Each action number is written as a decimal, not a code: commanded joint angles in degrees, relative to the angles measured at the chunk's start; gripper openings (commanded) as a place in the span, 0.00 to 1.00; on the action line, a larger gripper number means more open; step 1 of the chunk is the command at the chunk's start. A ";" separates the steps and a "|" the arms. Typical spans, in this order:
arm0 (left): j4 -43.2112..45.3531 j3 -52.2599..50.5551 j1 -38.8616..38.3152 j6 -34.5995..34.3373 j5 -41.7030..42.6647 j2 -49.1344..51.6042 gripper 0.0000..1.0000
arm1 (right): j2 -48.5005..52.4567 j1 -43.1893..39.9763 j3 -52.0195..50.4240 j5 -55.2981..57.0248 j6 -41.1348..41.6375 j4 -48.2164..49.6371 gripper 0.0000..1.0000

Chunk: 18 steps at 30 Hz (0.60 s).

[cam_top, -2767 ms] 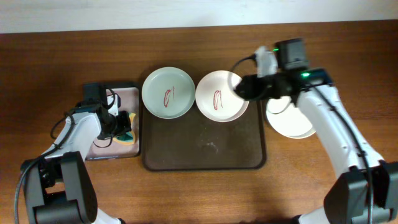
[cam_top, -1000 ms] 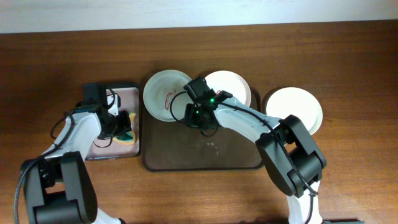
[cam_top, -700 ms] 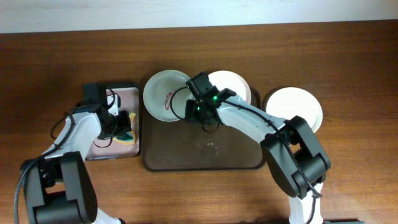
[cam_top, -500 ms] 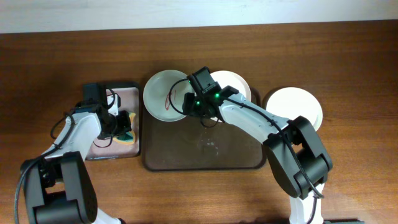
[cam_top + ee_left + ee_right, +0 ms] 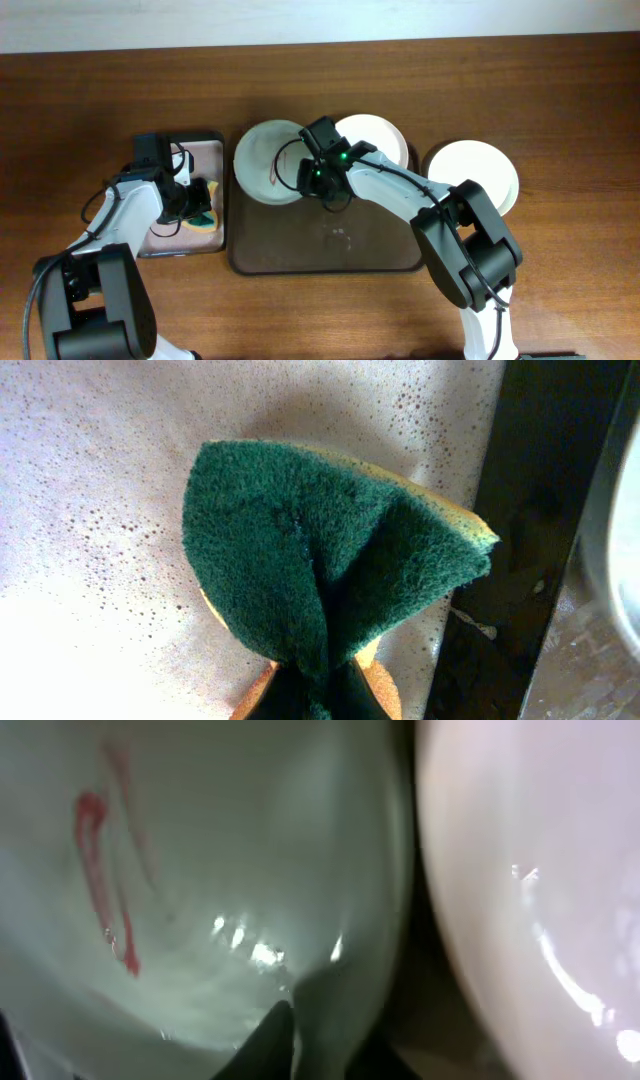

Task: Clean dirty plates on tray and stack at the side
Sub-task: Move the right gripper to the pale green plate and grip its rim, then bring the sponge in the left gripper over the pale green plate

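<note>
Pale green plate (image 5: 264,163), right rim hidden beneath the right hand (image 5: 303,177)

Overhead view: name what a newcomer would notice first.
The right gripper is closing on the right rim of the pale green plate, its red smear unwiped, at the back left of the dark tray. At far left, the left gripper clamps a folded green sponge over the small pinkish tray. One clean white plate sits on the table to the right.

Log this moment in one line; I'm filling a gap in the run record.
left gripper: shut on sponge | right gripper: closing on pale green plate rim | red smear: unwiped
</note>
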 commanded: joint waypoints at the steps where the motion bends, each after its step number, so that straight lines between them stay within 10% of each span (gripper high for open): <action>1: 0.15 0.52 -0.07 1.11 1.07 0.35 0.00 | 0.74 0.42 0.17 -2.14 -4.55 -6.21 0.09; 18: 0.15 1.77 -1.84 4.96 24.24 -6.54 0.00 | 0.74 -2.14 0.39 -1.79 -12.87 -16.26 0.05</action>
